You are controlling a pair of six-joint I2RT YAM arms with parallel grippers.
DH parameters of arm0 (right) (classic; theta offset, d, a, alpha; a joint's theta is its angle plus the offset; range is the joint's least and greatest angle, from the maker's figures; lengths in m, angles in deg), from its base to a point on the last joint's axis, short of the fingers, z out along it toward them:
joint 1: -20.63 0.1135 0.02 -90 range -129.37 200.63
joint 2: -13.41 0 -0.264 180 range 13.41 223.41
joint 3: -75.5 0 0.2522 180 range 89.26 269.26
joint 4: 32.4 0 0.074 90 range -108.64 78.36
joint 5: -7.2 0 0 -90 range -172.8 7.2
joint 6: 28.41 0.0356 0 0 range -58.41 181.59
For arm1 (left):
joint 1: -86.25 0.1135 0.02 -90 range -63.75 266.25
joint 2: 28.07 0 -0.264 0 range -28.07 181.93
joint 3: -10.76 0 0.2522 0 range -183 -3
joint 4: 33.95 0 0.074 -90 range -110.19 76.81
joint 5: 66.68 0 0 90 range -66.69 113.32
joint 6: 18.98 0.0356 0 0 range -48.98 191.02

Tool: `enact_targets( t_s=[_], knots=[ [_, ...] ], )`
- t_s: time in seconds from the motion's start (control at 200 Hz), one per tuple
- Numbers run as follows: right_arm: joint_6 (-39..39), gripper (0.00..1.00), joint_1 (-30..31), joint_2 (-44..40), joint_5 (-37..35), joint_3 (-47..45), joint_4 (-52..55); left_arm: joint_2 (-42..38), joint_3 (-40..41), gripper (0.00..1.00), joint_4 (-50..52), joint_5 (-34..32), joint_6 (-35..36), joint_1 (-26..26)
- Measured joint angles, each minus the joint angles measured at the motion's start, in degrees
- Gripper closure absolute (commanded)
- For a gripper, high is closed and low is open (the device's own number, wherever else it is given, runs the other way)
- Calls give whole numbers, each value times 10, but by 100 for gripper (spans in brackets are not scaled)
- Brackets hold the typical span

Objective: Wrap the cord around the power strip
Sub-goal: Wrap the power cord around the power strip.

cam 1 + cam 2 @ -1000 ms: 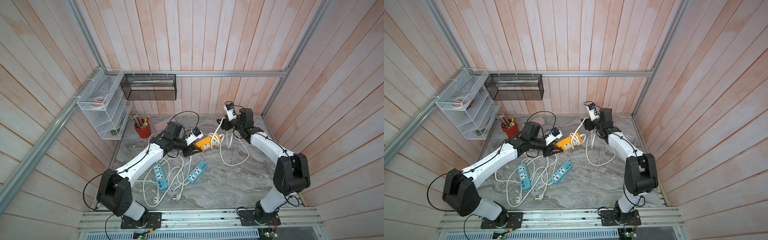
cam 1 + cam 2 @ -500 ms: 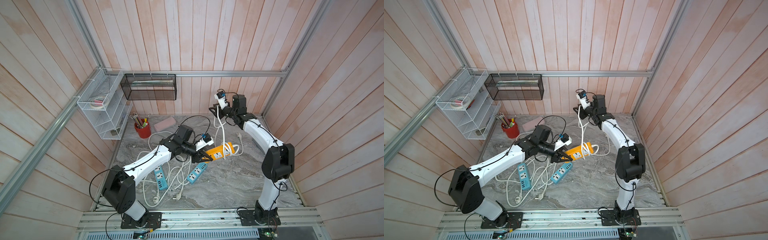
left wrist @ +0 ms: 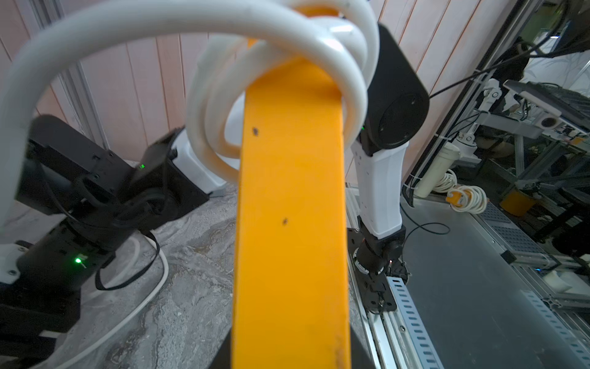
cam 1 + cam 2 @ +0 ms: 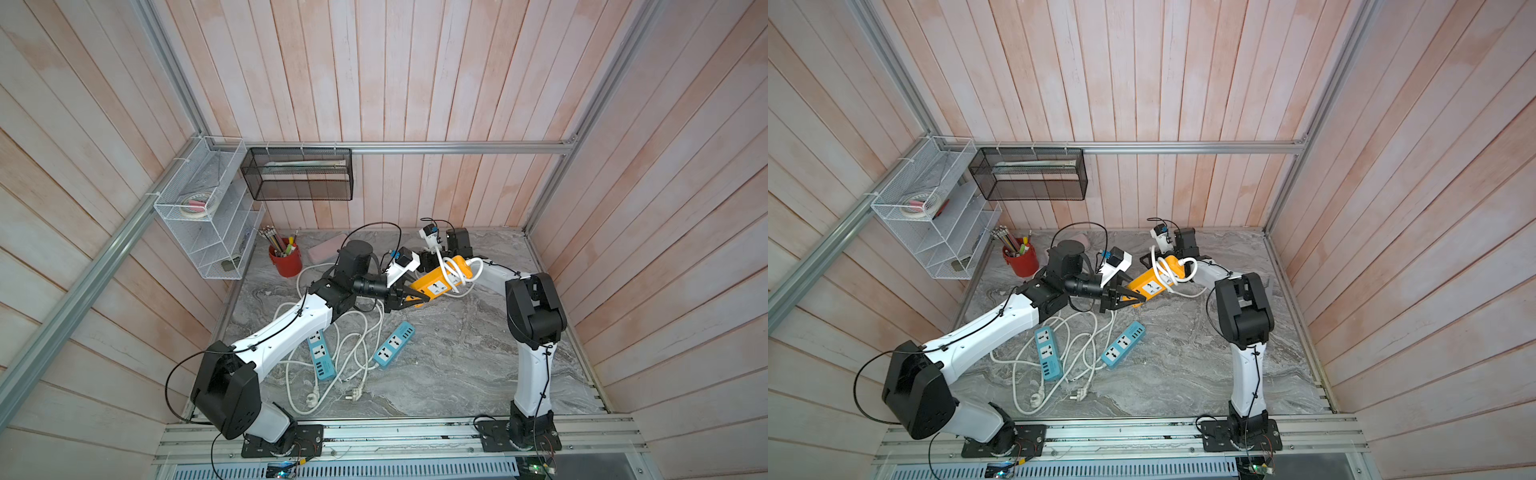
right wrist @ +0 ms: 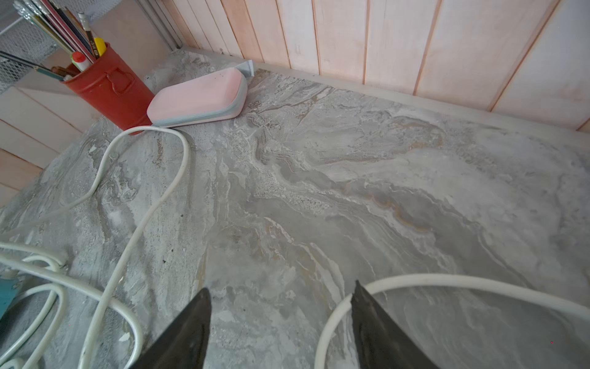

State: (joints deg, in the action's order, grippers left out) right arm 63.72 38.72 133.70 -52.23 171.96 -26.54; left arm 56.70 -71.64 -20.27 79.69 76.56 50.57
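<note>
Several cord (image 4: 448, 267) loops round strip (image 4: 432, 286); left gripper (image 4: 409, 297) pinches strip, right gripper (image 5: 281, 286) spread, empty. Next: grab slack cord, wrap another turn.

Right claw (image 5: 281, 286) lowered beside power strip (image 4: 434, 284); cord (image 3: 159, 16) loops still loose.

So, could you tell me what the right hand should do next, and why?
Probably close the open right hand on the loose cord just beside it: the left hand grips the orange power strip, which has only a few turns so far.
</note>
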Motion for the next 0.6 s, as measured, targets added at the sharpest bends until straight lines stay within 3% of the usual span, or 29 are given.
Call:
enact_targets(
  t_s=[0.17, 0.245, 0.445, 0.6],
  knots=[
    [29, 32, 2, -2, -18, -30, -79, -18, 15, 100, -83, -19, -51, 2],
    [42, 37, 3, -9, -24, -58, -111, -19, 26, 100, -120, -39, -76, 7],
    [72, 68, 17, -37, -43, -147, -165, -20, 39, 100, -202, -105, -137, 27],
    [69, 84, 41, -86, -71, -212, -174, -17, 26, 100, -201, -166, -133, 48]
  ],
)
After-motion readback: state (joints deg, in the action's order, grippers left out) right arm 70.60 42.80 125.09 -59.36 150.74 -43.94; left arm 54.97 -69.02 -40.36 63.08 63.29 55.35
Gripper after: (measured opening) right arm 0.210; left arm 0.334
